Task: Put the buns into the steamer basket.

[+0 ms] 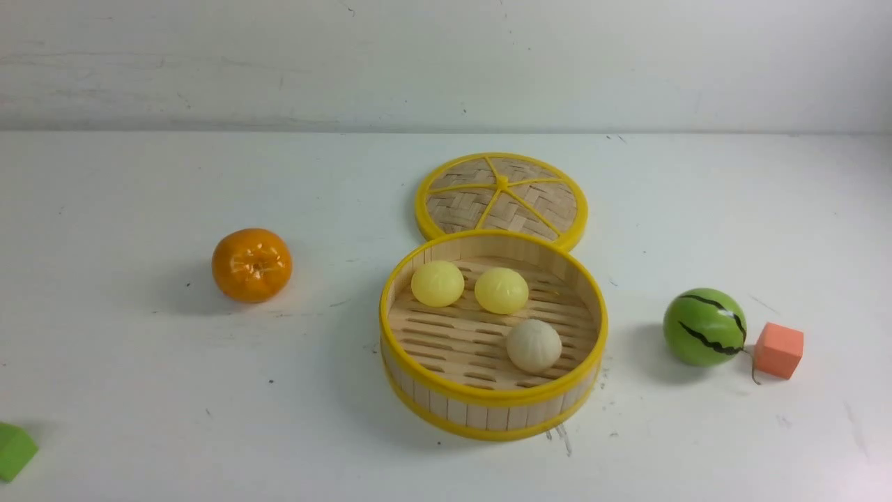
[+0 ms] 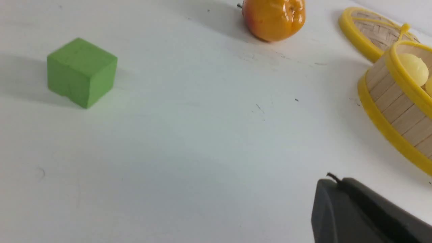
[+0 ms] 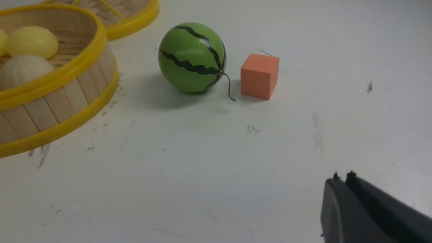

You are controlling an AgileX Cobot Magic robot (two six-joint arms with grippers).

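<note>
- Steamer basket [image 1: 446, 401]: stands on the white desk [image 1: 139, 390], near centre in the front view.
- Buns: all three lie on the slotted floor inside the basket. Two glossy yellow buns [image 1: 437, 283] [image 1: 501, 290] sit side by side toward the far wall; the matte cream bun [image 1: 533, 345] lies nearer, to their right.
- Woven lid [image 1: 502, 199]: flat on the desk directly behind the basket.
- Orange [image 1: 251, 265]: well left of the basket.
- Watermelon ball [image 1: 704, 327]: right of the basket, with an orange cube [image 1: 778, 350] just beside it.
- Green cube [image 2: 82, 71]: near-left desk area.
- Left end effector [image 2: 332, 180]: jaws closed together, empty, above bare desk.
- Right end effector [image 3: 341, 177]: jaws together, nothing held.
</note>
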